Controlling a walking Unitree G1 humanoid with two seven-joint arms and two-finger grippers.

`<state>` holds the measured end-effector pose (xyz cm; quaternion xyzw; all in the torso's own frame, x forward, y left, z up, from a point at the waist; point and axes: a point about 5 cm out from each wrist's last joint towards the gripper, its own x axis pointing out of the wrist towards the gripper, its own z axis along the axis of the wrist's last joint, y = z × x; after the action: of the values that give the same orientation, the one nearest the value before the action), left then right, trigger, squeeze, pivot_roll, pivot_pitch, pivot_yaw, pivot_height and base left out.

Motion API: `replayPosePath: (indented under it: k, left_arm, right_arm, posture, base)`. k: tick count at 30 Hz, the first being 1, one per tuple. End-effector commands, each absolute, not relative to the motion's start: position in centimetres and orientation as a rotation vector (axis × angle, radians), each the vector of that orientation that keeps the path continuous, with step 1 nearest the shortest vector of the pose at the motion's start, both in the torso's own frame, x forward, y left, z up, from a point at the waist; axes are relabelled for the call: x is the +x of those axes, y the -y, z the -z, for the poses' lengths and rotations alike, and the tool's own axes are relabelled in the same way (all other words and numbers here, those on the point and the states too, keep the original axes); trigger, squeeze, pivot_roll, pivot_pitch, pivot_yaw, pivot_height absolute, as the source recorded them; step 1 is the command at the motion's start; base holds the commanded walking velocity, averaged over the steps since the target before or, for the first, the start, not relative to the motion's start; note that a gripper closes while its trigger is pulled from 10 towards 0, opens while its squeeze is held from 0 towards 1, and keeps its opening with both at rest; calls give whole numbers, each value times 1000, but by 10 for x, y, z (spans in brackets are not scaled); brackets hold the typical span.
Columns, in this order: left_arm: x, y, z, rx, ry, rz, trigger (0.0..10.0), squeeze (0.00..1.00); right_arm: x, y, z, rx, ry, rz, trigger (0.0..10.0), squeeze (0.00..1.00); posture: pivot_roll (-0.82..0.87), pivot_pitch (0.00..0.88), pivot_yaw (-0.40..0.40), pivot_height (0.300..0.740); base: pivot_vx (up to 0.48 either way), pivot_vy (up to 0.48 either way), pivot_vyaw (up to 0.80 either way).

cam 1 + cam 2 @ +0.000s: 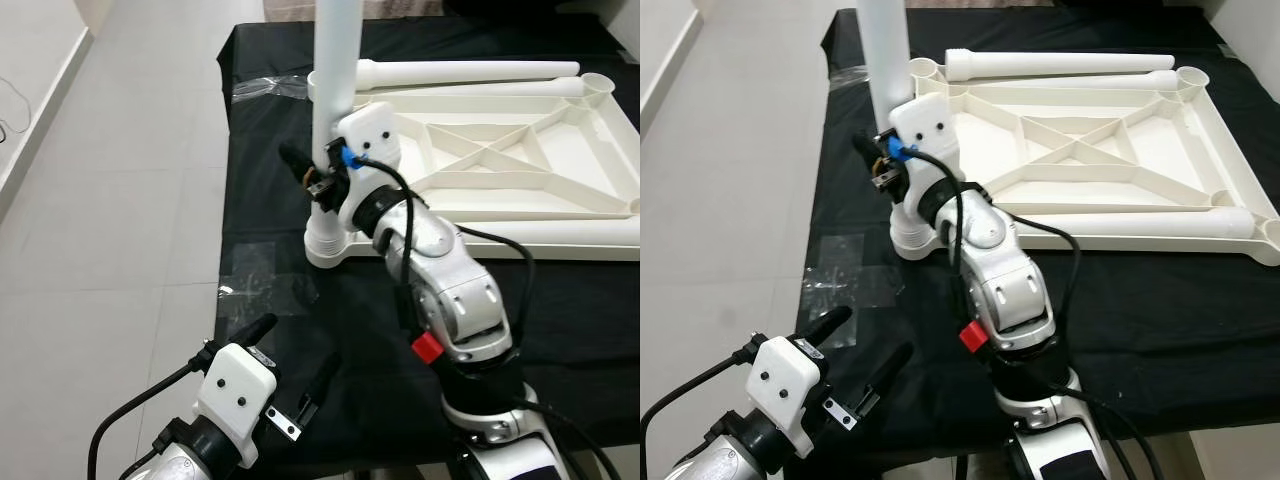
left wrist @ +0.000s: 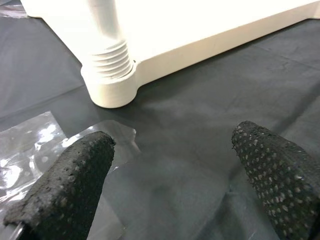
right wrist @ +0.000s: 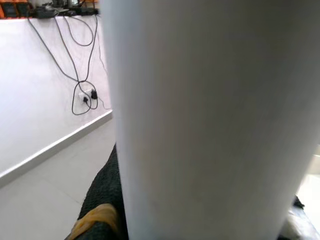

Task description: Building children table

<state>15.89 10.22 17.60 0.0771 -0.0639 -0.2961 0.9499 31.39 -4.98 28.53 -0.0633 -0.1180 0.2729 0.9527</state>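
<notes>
On black cloth (image 1: 560,300), 12 o'clock of the robot: upturned white tabletop (image 1: 520,150). Upright leg (image 1: 335,60) stands in its near-left corner socket (image 1: 330,240), threads partly exposed. Right gripper (image 1: 322,172) clenched around that leg. Left gripper (image 2: 170,165), at 7 o'clock, fingers spread, grasping nothing. Three loose legs (image 1: 470,70) lie on the tabletop, two at the far edge and one at the near edge. Risk: a tilted leg may cross-thread or jam. Brands, writing: none legible.

A plain indoor room: pale tiled floor (image 1: 120,200), white wall (image 3: 45,85) with skirting, cables plugged into a socket (image 3: 89,93).
</notes>
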Motion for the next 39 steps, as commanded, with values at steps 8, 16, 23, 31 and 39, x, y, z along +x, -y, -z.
replayPosePath:
  k: [8, 16, 23, 31, 39]
  left_arm:
    - [158, -103, -172, 169, 114, 610, 10000, 0]
    - [168, -109, -181, 158, 153, 573, 10000, 0]
    - [192, -128, -219, 102, 287, 492, 10000, 0]
    - [217, -158, -317, -9, 581, 610, 10000, 0]
    - [219, -157, -399, -77, 761, 888, 10000, 0]
  right_arm:
    - [319, 68, -230, -96, -35, -344, 10000, 0]
    - [307, 62, -219, -126, -48, -321, 10000, 0]
    - [306, 58, -218, -137, -44, -323, 10000, 0]
    - [309, 57, -221, -131, -34, -319, 10000, 0]
    - [309, 52, -221, -126, -30, -328, 10000, 0]
  posture:
    - [73, 339, -29, 740]
    - [72, 329, -28, 740]
    - [71, 322, -28, 740]
    - [77, 306, -34, 740]
    - [82, 296, -32, 740]
  base:
    - [0, 0, 0]
    - [0, 0, 0]
    - [0, 0, 0]
    - [0, 0, 0]
    - [0, 0, 0]
